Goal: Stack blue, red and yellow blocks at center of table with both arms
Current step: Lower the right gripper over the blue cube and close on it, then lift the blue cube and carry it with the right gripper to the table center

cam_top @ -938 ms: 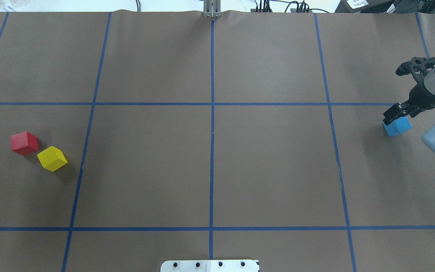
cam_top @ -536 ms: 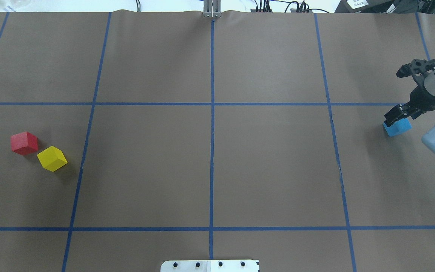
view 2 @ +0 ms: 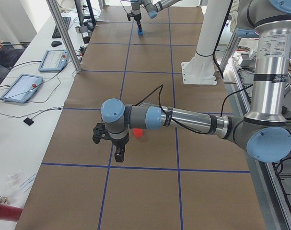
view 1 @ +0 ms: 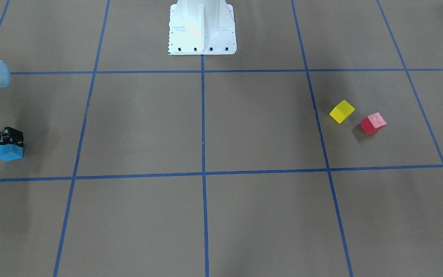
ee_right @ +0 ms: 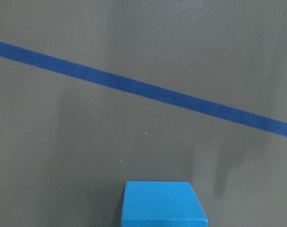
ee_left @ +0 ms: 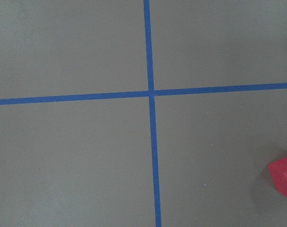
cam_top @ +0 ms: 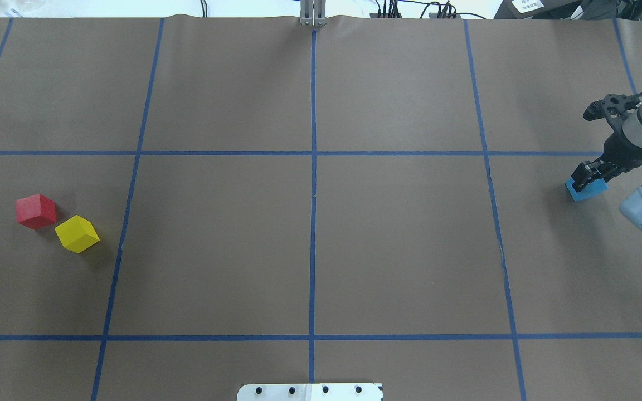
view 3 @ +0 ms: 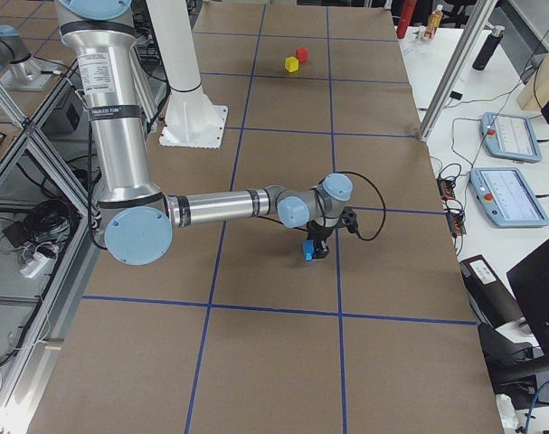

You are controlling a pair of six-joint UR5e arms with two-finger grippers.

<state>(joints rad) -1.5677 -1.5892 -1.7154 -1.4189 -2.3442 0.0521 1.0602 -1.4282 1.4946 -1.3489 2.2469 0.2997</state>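
Observation:
The blue block (cam_top: 592,191) (view 1: 9,153) rests on the table (cam_top: 399,245) at its far right. My right gripper (cam_top: 588,177) (view 1: 10,139) is low over it, open, with its fingers at the block's upper sides. The right wrist view shows the blue block (ee_right: 163,203) at bottom centre, without fingers. The red block (cam_top: 35,210) (view 1: 373,123) and the yellow block (cam_top: 77,234) (view 1: 342,111) lie close together at the far left. My left gripper (view 2: 119,157) shows only in the exterior left view, hanging above the table near the red block (view 2: 137,132); I cannot tell whether it is open or closed. The left wrist view catches a red corner (ee_left: 284,178).
The white pedestal base (view 1: 202,27) (cam_top: 310,391) stands at the robot's edge of the table. Blue tape lines cross at the table's centre (cam_top: 313,153). Beside the table, a bench holds control tablets (view 2: 21,87) (view 3: 514,136) and aluminium posts (view 2: 64,33).
My right gripper has come down onto the blue block and its fingers look closer together. None of the three blocks has moved.

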